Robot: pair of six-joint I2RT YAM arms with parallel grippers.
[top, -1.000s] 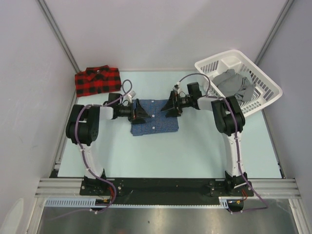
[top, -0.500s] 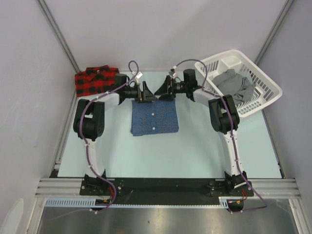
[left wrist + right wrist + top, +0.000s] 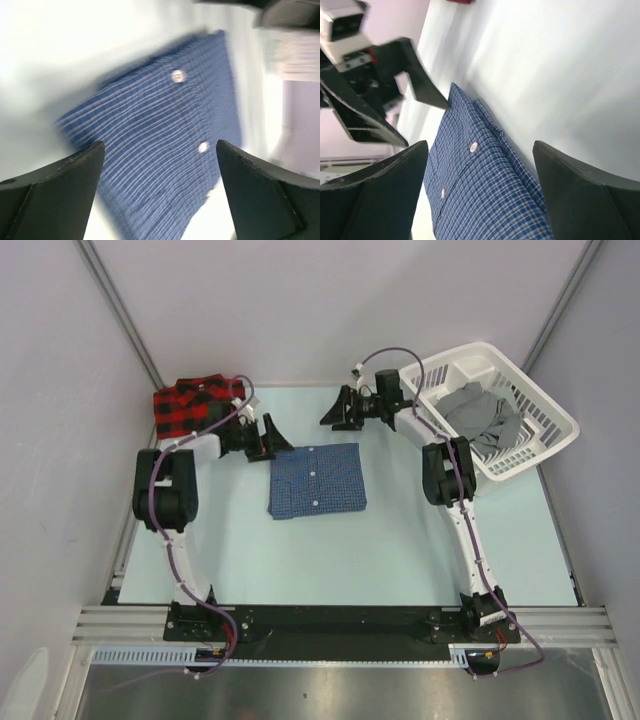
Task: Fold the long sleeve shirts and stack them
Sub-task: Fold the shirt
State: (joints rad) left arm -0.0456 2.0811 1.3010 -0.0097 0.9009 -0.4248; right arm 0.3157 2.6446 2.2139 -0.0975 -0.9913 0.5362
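Over table [image 3: 430, 540], left pincer [image 3: 272, 440], right pincer [image 3: 335, 412] gape (empty).

The left arm [image 3: 166, 502] and the right arm [image 3: 447, 475] are each built of slim white link tubes joined by bulky black joint housings, on black bases. A thin purple cable [image 3: 172, 565] runs along each arm and loops free near the wrist. The left fingers [image 3: 50, 195] and right fingers [image 3: 372, 197] are matte black, broad, wedge-shaped plates with plain flat faces.

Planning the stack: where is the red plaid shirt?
Top view: the red plaid shirt sits at the table's far left corner, left of the left gripper and the blue checked shirt.
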